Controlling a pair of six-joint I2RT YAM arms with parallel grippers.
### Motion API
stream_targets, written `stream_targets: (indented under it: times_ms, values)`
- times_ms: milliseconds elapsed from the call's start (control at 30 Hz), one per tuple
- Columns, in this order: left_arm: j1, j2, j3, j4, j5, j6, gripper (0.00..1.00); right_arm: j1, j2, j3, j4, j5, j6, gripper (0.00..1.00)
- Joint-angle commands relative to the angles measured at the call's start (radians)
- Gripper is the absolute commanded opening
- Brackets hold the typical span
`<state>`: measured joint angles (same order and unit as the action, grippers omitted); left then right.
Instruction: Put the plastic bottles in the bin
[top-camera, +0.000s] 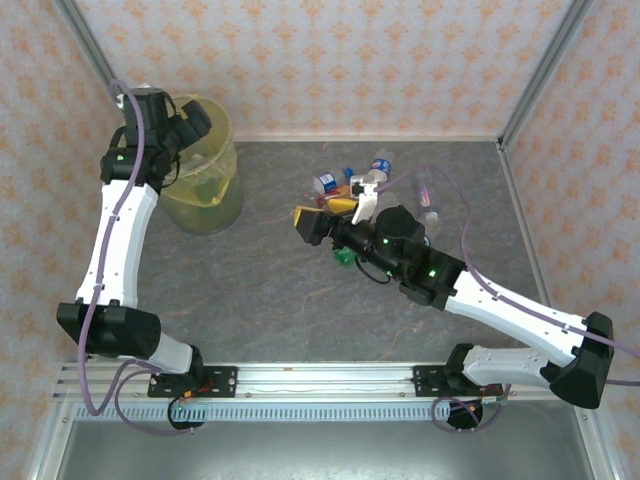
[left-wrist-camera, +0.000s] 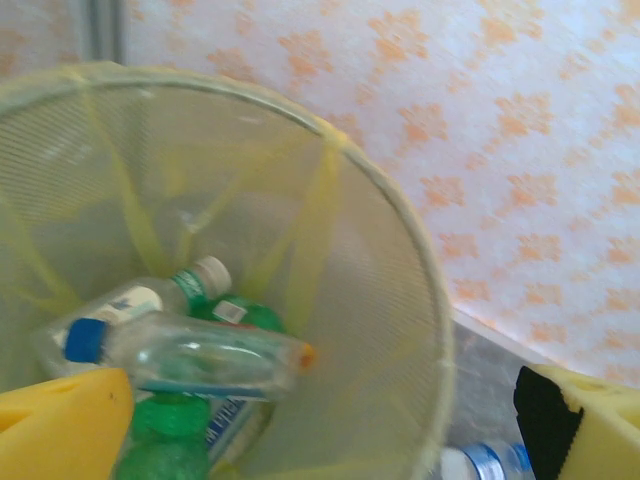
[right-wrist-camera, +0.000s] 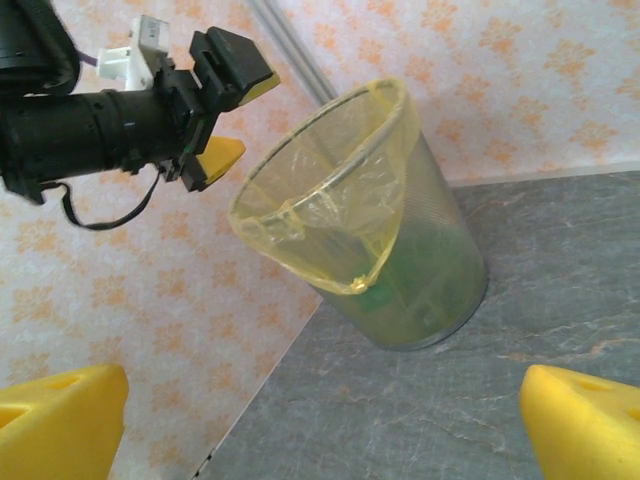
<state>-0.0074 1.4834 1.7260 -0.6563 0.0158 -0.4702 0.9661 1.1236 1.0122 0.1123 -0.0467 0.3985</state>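
Now my left jaws stand wide apart and empty; right below them plastic bottles lie inside the bin. My right jaws gape empty too, other bottles just beside them on the counter.

bottles on tabletop: pile partly hidden by right arm, count unclear | bin: rim partly covered by left pincer | bottle beside bin: cut off by bottom edge

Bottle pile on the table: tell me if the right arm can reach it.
Probably yes: the open right gripper hangs beside the bottle pile, nothing between, though it points away toward the bin.
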Motion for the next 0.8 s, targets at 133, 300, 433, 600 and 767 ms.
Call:
stream_targets:
  times_ms: [133, 300, 433, 600, 767]
  values:
    - [-0.168, -0.007, -0.006, 0.026, -0.045, 0.018, 0.99, 0.006, -0.062, -0.014, -0.050, 0.198, 0.058, 1.00]
    - [-0.311, -0.008, -0.067, 0.069, -0.133, 0.022, 0.99, 0.005, -0.111, -0.058, -0.088, 0.306, 0.104, 1.00]
    - [-0.401, -0.027, -0.170, 0.146, -0.165, 0.027, 0.99, 0.005, -0.147, -0.094, -0.118, 0.355, 0.130, 1.00]
    - [-0.454, -0.016, -0.254, 0.169, -0.157, 0.014, 0.99, 0.005, -0.203, -0.138, -0.183, 0.433, 0.195, 1.00]
    - [-0.514, 0.007, -0.329, 0.206, -0.084, 0.027, 0.99, 0.005, -0.261, -0.168, -0.258, 0.492, 0.255, 1.00]
